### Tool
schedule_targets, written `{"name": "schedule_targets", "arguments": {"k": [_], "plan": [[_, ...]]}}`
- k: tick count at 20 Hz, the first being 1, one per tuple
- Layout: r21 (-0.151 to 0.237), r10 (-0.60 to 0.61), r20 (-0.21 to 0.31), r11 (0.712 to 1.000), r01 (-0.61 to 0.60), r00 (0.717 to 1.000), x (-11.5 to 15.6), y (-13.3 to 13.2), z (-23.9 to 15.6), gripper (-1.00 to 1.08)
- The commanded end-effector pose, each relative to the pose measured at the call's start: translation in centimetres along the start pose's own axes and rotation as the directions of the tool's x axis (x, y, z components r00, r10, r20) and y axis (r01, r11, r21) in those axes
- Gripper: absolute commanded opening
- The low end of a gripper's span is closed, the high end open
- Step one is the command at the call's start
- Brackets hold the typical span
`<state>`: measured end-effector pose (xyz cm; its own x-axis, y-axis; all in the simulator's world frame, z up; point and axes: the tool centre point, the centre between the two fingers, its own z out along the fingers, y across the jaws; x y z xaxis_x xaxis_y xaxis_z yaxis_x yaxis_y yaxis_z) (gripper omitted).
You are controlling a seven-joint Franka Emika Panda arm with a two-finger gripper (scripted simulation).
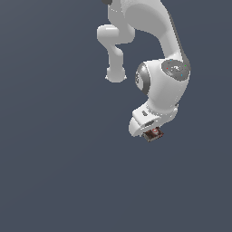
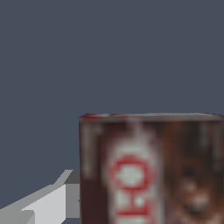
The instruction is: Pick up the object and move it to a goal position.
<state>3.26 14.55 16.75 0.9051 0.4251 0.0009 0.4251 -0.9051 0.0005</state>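
Under the white gripper [image 1: 151, 130] in the exterior view you see the object [image 1: 153, 134], a small dark brown box w/ red and white print, sitting right at the hand's lower end and much narrower than it. It touches the hand there. I judge the fingers are clenched on the box, because the wrist view shows it filling the lower right of the frame close to the camera, w/ one pale finger [image 2: 52, 199] beside it. Still, you cannot see both pads pressing, so take this as likely, not certain.

Progress, approx.: the pick looks done; the move to the goal is what remains. How far it is, you cannot say, since no goal marker appears in either view, and the background is plain dark blue-grey w/o any visible surface or edge. So whether the box is lifted or still low is not possible to tell.

Hidden: the fingertips in the exterior view, the second finger, and the box's lower part, cut off in the wrist view. The print is blurred, not readable.
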Motion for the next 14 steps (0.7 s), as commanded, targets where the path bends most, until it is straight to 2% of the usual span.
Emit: {"name": "schedule_targets", "arguments": {"k": [1,7,14], "plan": [[0.0,0.0,0.001,1.0,0.0,1.0,0.8,-0.6,-2.6,-1.0],[0.001,0.0,0.001,1.0,0.0,1.0,2.4,-1.6,-6.9,-1.0],[0.001,0.0,0.001,1.0,0.0,1.0,3.4,-2.1,-9.5,-1.0]]}}
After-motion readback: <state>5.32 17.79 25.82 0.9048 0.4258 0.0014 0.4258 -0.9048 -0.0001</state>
